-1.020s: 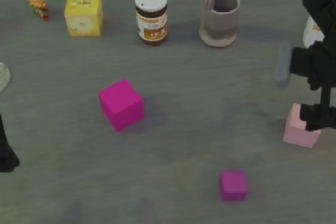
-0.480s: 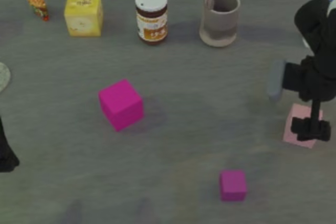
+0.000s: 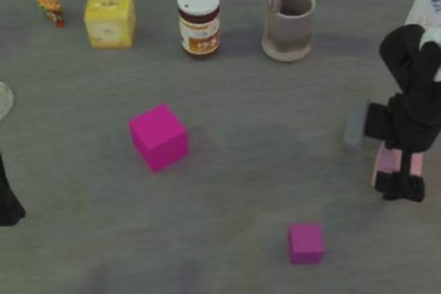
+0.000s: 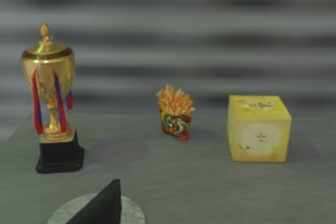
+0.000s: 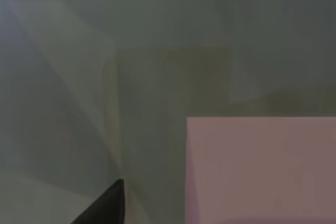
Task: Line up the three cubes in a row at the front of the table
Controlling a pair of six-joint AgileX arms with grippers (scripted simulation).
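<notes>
The larger bright magenta cube (image 3: 158, 137) sits left of the table's middle. At the front, right of centre, lies the small purple-magenta cube (image 3: 305, 243). The pale pink cube (image 3: 380, 166) rests near the right edge, mostly covered by my right gripper (image 3: 403, 182), which hangs open directly over it. In the right wrist view the pink cube (image 5: 262, 169) fills the lower right of the frame close up, with one dark fingertip (image 5: 111, 205) beside it and apart from it. My left gripper (image 3: 8, 206) is parked open at the left edge, and one fingertip (image 4: 105, 205) shows in its own view.
Along the back stand a fries toy (image 3: 48, 3), a yellow printed box (image 3: 109, 18), a brown jar (image 3: 198, 21) and a grey cup (image 3: 288, 23). A white carton (image 3: 428, 1) is at the back right. A round disc (image 3: 3, 100) lies at the left edge, near a gold trophy (image 4: 51, 103).
My right arm has moved toward the front of the table and settled over the pale pink cube, uncovering the white carton behind it. The cubes and left arm have not moved.
</notes>
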